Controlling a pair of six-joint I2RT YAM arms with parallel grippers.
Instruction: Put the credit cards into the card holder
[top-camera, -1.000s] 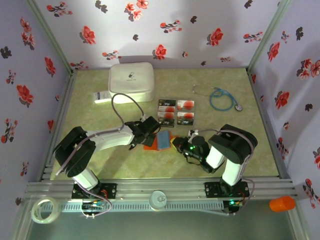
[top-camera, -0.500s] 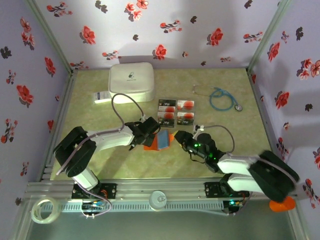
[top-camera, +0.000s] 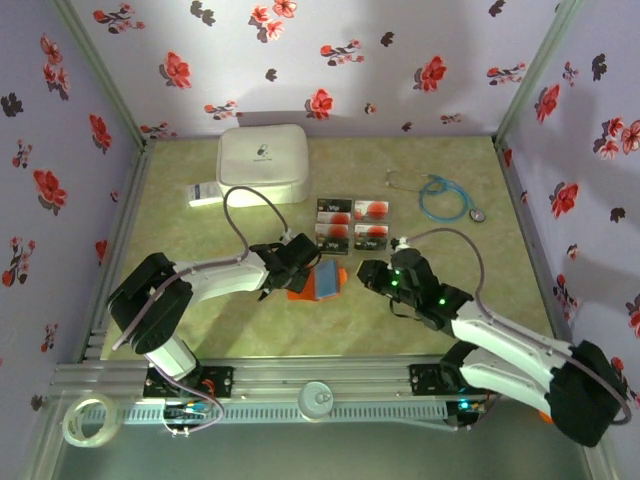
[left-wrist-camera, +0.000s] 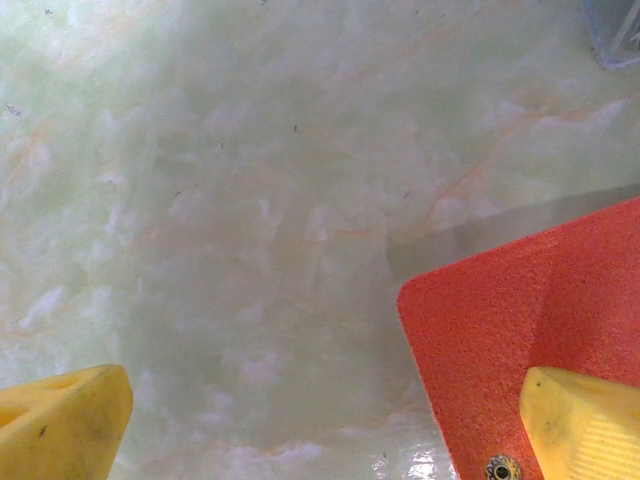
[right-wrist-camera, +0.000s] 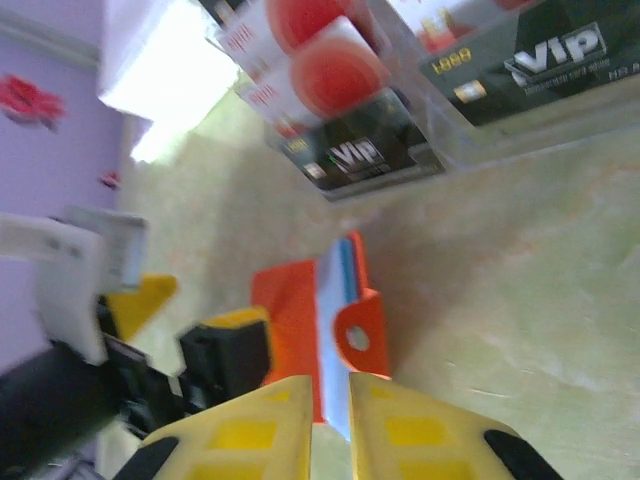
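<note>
The card holder (top-camera: 318, 280) lies open on the table, orange outside and bluish-grey inside. My left gripper (top-camera: 298, 265) stands wide open over its left flap; in the left wrist view one yellow fingertip (left-wrist-camera: 585, 425) rests on the orange flap (left-wrist-camera: 530, 300) and the other (left-wrist-camera: 60, 420) is over bare table. My right gripper (top-camera: 364, 272) is in the air a little to the right of the holder. In the right wrist view its fingers (right-wrist-camera: 330, 420) are nearly together with the holder's bluish-grey panel (right-wrist-camera: 335, 320) beyond them. Several credit cards (top-camera: 352, 222) lie in a block behind the holder, and the right wrist view has them (right-wrist-camera: 340, 110) at the top.
A big white rounded case (top-camera: 263, 160) sits at the back left with a white barcode label (top-camera: 203, 193) beside it. A blue stethoscope (top-camera: 445, 197) lies at the back right. Patterned walls close in three sides of the table.
The right arm has unfolded, its elbow swinging out to the lower right, while its gripper rose and drew away from the holder's right edge. Its jaws opened and then closed in. The left arm has not moved.
</note>
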